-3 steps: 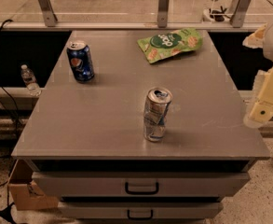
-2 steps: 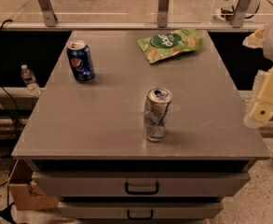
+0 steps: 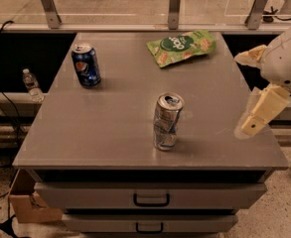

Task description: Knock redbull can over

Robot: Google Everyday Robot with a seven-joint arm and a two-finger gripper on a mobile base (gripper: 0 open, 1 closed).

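The redbull can [image 3: 167, 121], slim and silver with blue patches and a pinched waist, stands upright near the front middle of the grey table [image 3: 110, 133]. My gripper [image 3: 242, 94] hangs at the table's right edge, to the right of the can and well apart from it. Its two cream fingers are spread, one finger [image 3: 249, 56] above and the other [image 3: 261, 112] below, with nothing between them.
A dark blue can with a round logo [image 3: 86, 65] stands upright at the back left. A green snack bag [image 3: 181, 46] lies at the back right. A water bottle [image 3: 32, 85] sits off the table's left side. Drawers [image 3: 151, 199] are below the front edge.
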